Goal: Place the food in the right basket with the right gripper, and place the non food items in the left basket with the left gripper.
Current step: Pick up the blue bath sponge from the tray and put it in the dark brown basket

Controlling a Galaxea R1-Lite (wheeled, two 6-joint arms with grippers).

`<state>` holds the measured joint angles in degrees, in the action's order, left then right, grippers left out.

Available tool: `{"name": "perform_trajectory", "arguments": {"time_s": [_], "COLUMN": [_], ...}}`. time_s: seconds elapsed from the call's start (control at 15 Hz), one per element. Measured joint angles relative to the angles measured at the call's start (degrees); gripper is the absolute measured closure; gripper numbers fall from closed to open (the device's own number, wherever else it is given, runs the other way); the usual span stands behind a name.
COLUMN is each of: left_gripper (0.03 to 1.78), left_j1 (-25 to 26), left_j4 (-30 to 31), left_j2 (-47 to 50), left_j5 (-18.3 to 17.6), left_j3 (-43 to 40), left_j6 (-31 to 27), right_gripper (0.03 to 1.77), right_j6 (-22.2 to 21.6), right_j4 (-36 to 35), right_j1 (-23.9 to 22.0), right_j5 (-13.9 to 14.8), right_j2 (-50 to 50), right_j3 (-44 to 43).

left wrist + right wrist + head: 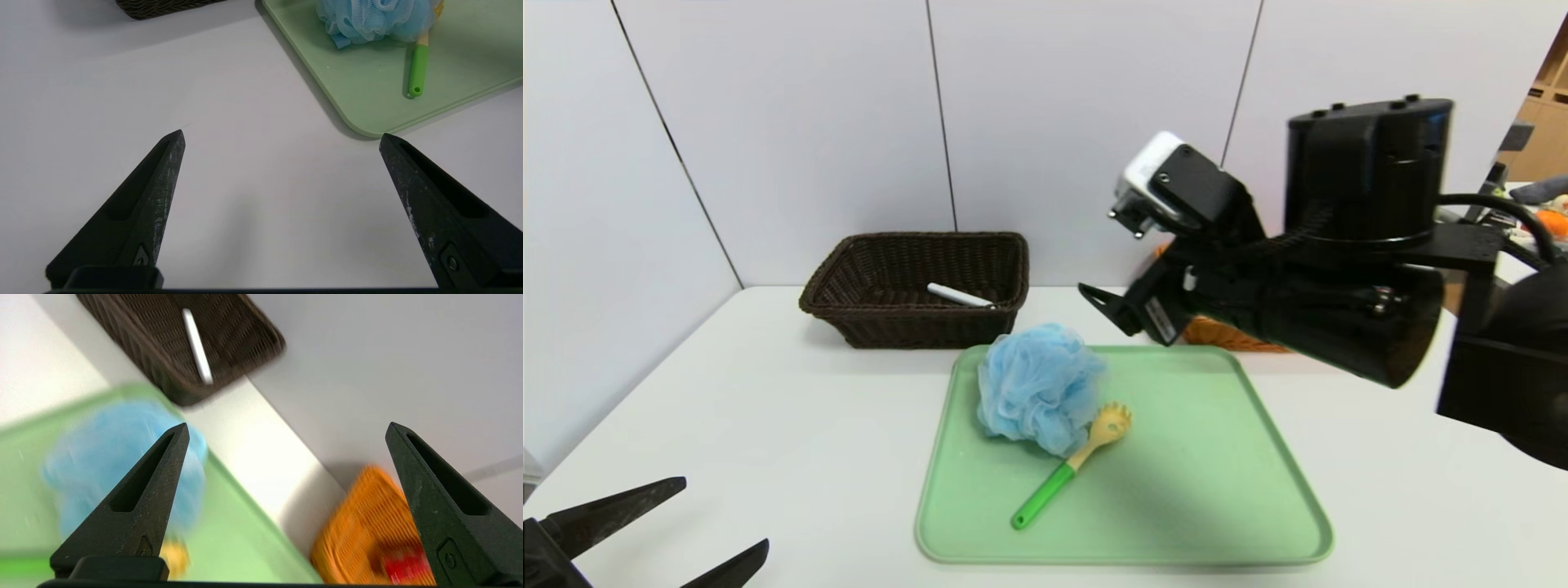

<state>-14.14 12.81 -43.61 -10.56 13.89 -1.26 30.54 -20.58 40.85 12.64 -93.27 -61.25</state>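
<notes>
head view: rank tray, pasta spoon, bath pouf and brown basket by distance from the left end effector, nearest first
From the left end effector, open at the table's near-left corner:
1. Green tray, its near-left corner is closest.
2. Pasta spoon, green handle end on the tray.
3. Blue bath pouf, farther back on the tray.
4. Brown basket, back left, beyond the tray.

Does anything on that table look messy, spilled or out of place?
Nothing stands out. The blue bath pouf and green-handled pasta fork lie on the green tray, a white pen rests in the brown basket. No spills or damage.
</notes>
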Motion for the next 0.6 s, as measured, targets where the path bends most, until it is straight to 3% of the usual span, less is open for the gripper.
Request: {"name": "perform_trajectory", "arguments": {"time_s": [0.2,0.6], "left_gripper": [0.12,0.12], "left_j1": [0.00,0.11], "left_j4": [0.00,0.06], "left_j2": [-0.02,-0.05], "left_j5": [-0.02,0.15], "left_j3": [0.37,0.50], "left_j6": [-0.01,-0.01], "right_gripper": [0.13,0.11], "right_j6": [-0.80,-9.59], "right_j4": [-0.20,-0.23], "right_j1": [-6.79,-15.30], "right_j5": [0.20,3.40], "right_j2": [8.09,16.04], "right_j3": [9.63,19.38]}}
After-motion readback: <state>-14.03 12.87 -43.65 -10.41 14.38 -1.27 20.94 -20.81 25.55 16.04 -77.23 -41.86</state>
